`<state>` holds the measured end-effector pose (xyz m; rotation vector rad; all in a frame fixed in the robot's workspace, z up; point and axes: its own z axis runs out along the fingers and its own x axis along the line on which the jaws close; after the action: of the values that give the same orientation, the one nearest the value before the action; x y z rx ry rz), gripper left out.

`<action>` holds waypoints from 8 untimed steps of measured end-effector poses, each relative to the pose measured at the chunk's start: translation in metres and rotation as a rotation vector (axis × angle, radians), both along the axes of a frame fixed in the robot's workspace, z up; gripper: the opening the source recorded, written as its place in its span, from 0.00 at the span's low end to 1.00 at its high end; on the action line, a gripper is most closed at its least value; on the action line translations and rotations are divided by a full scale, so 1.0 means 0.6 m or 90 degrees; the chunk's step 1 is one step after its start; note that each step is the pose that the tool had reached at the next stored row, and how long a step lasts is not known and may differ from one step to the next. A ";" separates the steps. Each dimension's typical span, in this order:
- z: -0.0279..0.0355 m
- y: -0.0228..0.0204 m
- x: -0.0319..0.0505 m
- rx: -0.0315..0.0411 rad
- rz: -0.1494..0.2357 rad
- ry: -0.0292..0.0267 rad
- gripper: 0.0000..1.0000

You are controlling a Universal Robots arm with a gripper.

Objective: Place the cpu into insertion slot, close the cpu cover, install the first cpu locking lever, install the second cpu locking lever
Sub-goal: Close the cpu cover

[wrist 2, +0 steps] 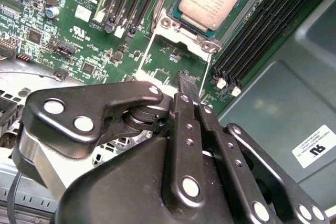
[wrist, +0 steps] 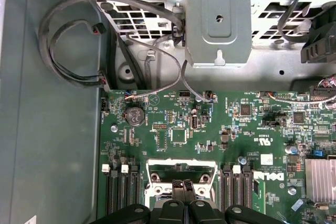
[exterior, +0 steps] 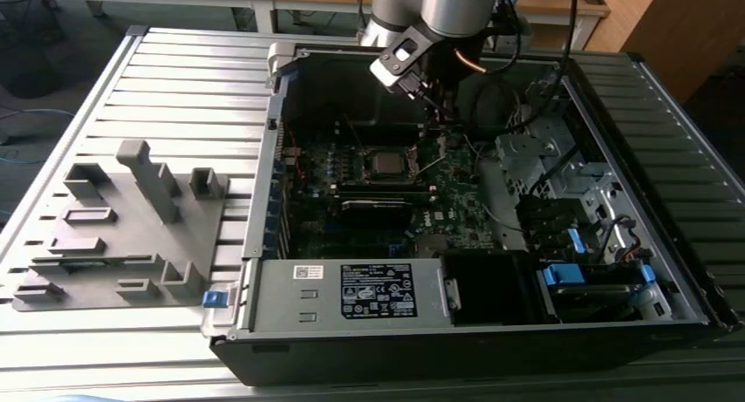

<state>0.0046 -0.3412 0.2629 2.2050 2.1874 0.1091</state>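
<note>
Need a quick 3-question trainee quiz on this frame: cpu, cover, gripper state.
1. True or false: the cpu lies in the insertion slot.
2. In the first wrist view, the gripper has its fingers: A) spread wide, B) shut together, C) clamped on a cable.
3. Fill in: the gripper's tips are right at the edge of the raised ____.

Key: 1 true; 2 B; 3 cpu cover.
</note>
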 end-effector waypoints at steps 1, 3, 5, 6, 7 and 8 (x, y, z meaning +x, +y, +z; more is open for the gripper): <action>0.000 0.0000 0.001 0.0000 0.000 0.0000 0.11; 0.000 0.0000 0.002 0.0000 0.000 0.0000 0.11; 0.000 0.0000 0.004 0.0000 0.000 0.0000 0.11; 0.000 0.0000 0.005 0.0000 0.000 0.0000 0.11; 0.000 0.0000 0.006 0.0000 0.000 0.0000 0.11; 0.000 0.0000 0.007 -0.0001 0.000 0.0000 0.11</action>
<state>0.0089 -0.3412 0.2629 2.2049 2.1874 0.1089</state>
